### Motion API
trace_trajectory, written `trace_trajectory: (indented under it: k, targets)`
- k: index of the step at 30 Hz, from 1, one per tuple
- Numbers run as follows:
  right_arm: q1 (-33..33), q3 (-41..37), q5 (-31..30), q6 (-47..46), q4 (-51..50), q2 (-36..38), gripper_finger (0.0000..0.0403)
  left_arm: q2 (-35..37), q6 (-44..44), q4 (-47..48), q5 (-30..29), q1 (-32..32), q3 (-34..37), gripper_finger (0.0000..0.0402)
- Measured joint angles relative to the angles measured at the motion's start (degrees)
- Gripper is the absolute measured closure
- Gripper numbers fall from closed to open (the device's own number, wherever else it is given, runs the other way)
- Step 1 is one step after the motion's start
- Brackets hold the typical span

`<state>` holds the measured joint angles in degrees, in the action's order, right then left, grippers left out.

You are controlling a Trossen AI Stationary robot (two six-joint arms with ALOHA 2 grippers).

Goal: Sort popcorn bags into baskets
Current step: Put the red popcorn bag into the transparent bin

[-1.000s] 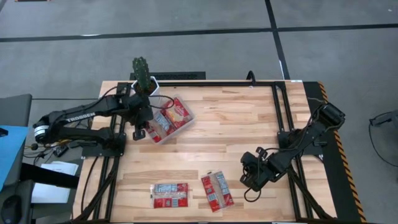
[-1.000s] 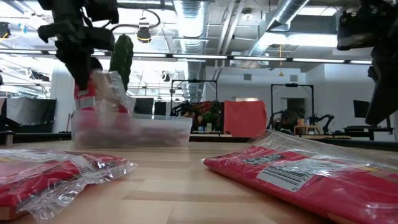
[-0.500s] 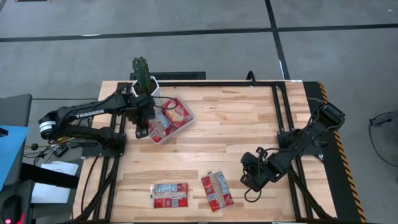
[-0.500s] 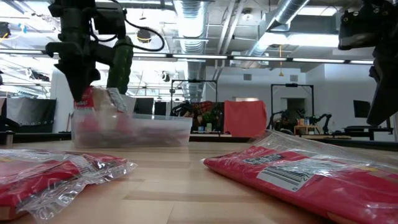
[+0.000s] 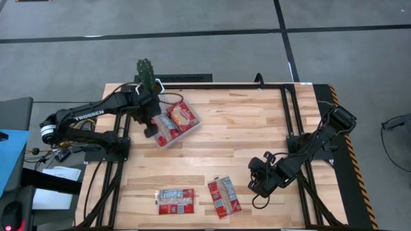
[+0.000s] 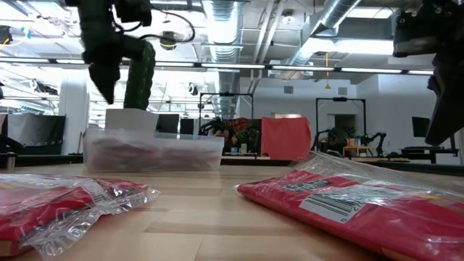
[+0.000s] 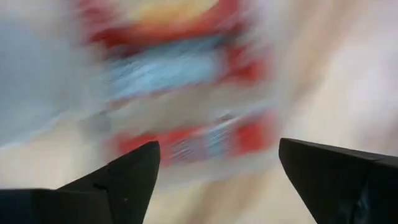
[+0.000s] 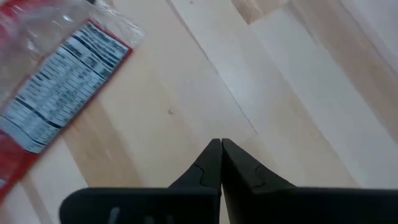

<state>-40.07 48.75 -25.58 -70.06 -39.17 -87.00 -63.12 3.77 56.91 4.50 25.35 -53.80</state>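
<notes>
The left claw (image 5: 151, 122) is hovering over the near-left edge of the clear tray (image 5: 191, 125) at the far left of the wooden bench (image 5: 244, 135), its fingers (image 7: 124, 180) spread wide and holding nothing. Red popcorn bags (image 5: 174, 119) are lying inside the tray, which is sitting just beside a white pot with a cactus (image 5: 146, 74). Two more popcorn bags are lying flat on the bench's near edge, one (image 5: 176, 201) left of the other (image 5: 223, 196), close together but apart. The right claw (image 5: 257, 183) is resting low over the bench near those two bags, its fingertips (image 8: 214, 163) pressed together on nothing.
</notes>
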Motion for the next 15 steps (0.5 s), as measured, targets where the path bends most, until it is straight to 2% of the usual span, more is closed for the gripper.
trace_trajectory:
  k: [2,4,7,11,15]
  targets:
    - [-0.1,0.0,0.0,0.0,2.0,0.0,0.0379,0.5,8.7,-8.4,10.2,-1.4,0.7,0.0090]
    - [-0.7,0.0,0.0,-0.4,5.0,-0.2,0.0379,0.5,17.1,-19.0,16.3,-5.1,2.2,0.0096]
    - [-2.1,0.0,0.3,-2.0,11.2,-1.9,0.0379,-1.4,24.2,-33.9,15.2,-13.2,4.2,0.0105]
    - [-5.3,0.0,0.7,-2.8,20.0,-5.3,0.0383,-7.4,25.4,-46.8,12.2,-22.7,5.1,0.0111]
    - [-7.6,0.0,1.9,0.0,27.2,-7.1,0.0384,-16.4,26.1,-57.5,12.3,-28.4,5.1,0.0112]
